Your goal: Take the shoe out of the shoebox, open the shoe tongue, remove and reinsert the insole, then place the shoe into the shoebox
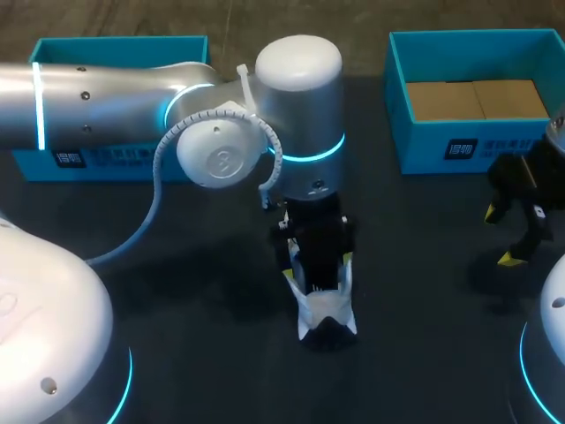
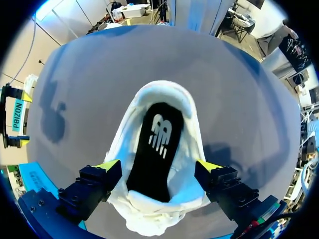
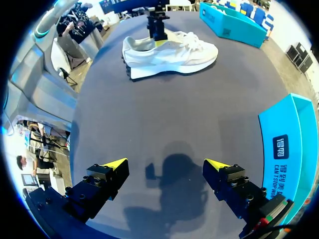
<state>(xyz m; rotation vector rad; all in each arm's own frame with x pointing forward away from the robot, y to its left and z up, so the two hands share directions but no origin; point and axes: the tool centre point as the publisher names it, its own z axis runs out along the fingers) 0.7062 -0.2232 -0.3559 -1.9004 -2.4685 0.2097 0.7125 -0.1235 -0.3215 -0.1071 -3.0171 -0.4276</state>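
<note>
The dark table [image 1: 203, 353] carries the white shoe [image 1: 320, 309] upright at centre frame with its black insole [image 2: 157, 149] seated inside. The left gripper [image 1: 318, 268] straddles it, yellow tips against both flanks, while the right gripper [image 1: 501, 235] hangs wide open and empty at the right edge, below the blue shoebox [image 1: 521, 146] in the upper right. The left hold likely serves best low and even, pinning the shoe so the right gripper can work tongue and insole without tipping it. The left arm hides the tongue and laces from above, so whether the tongue is opened, and how hard the tips press, cannot be made out.
</note>
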